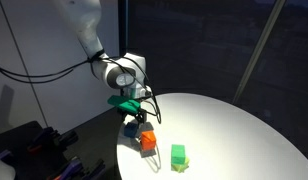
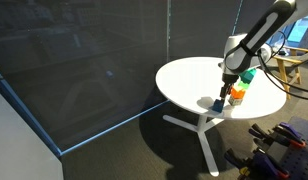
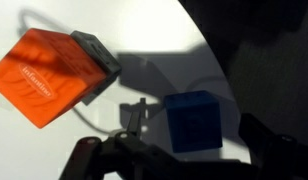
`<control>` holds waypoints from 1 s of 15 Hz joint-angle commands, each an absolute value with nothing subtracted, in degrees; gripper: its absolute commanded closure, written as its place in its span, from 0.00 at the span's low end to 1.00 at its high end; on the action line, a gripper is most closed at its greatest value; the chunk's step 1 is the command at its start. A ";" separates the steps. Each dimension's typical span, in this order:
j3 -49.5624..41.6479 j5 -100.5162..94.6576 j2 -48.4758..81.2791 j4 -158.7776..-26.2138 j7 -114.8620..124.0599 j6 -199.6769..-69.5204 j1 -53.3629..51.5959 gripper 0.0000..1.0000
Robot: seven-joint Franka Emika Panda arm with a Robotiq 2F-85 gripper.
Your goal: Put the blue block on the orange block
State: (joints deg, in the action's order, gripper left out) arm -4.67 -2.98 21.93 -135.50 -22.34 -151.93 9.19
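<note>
The blue block (image 3: pixel 194 122) sits on the white table between my gripper's (image 3: pixel 189 158) two dark fingers, which are spread and do not touch it. The orange block (image 3: pixel 49 75) lies close by at the upper left of the wrist view. In an exterior view my gripper (image 1: pixel 134 120) hangs low over the blue block (image 1: pixel 133 128), with the orange block (image 1: pixel 148 140) right next to it. In the other direction the gripper (image 2: pixel 225 98) stands near the table's edge, the orange block (image 2: pixel 235 97) beside it.
A bright green block (image 1: pixel 178 155) sits on a yellow-green block a short way past the orange block. The table edge (image 2: pixel 184 95) is close to the blocks. Dark panels and cables surround the table.
</note>
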 commanded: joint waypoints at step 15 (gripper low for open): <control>-3.01 -4.72 23.11 -135.61 -22.21 -153.98 9.81 0.00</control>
